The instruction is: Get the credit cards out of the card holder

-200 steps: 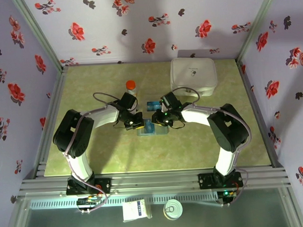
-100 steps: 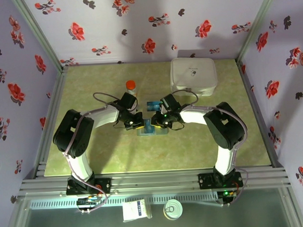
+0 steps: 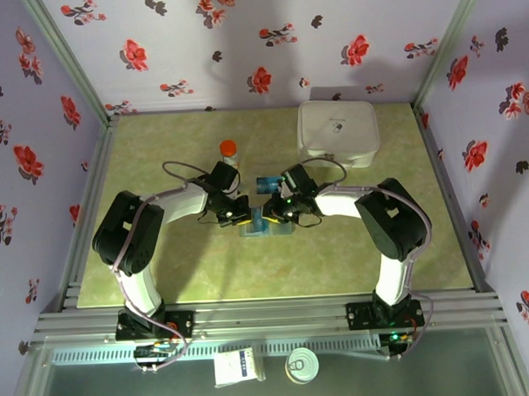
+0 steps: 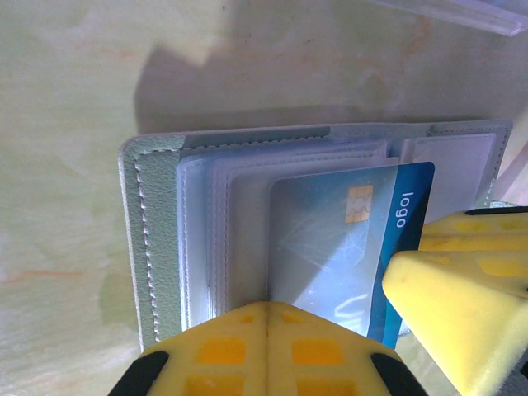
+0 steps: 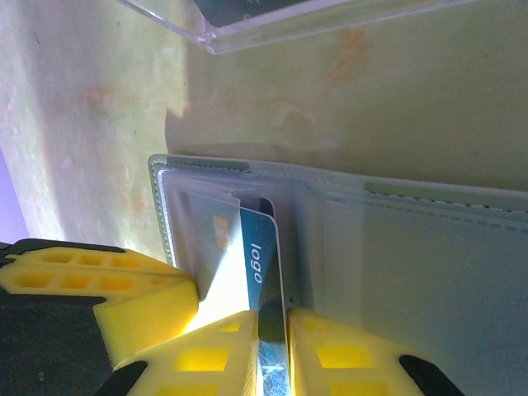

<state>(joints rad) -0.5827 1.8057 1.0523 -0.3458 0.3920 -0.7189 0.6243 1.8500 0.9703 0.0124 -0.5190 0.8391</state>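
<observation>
Where the two arms meet at the middle of the desk [image 3: 163, 271], the card holder [image 3: 267, 227] lies open and flat, its grey-green panels side by side and its clear inner sleeves facing up. The left arm reaches it from 9 o'clock, the right arm from 3 o'clock.

Left fingers [image 4: 266, 318]: closed, yellow pads pressed together with nothing seen between them, set at the edge of the holder's sleeves. Whether they bear on the holder or hang just above it cannot be told.

Right fingers [image 5: 271, 323]: closing on the blue card [image 4: 355, 235] — its edge stands in the narrow slot between the two pads. The card carries a gold chip and the word "logo". Part of it lies under a clear sleeve and part juts out past the sleeve's mouth towards the right fingers. The two sets of fingers sit just beside each other over the same panel.

At 12 o'clock from the holder, near it, a second blue card [image 3: 267, 182] rests on a clear plastic piece [image 5: 247, 25]. An orange-capped bottle [image 3: 229, 150] stands upright at 11 o'clock, just beyond the left wrist. A white zip case [image 3: 337, 133] lies at 1 o'clock — well apart from the holder, close to the desk's far edge.
</observation>
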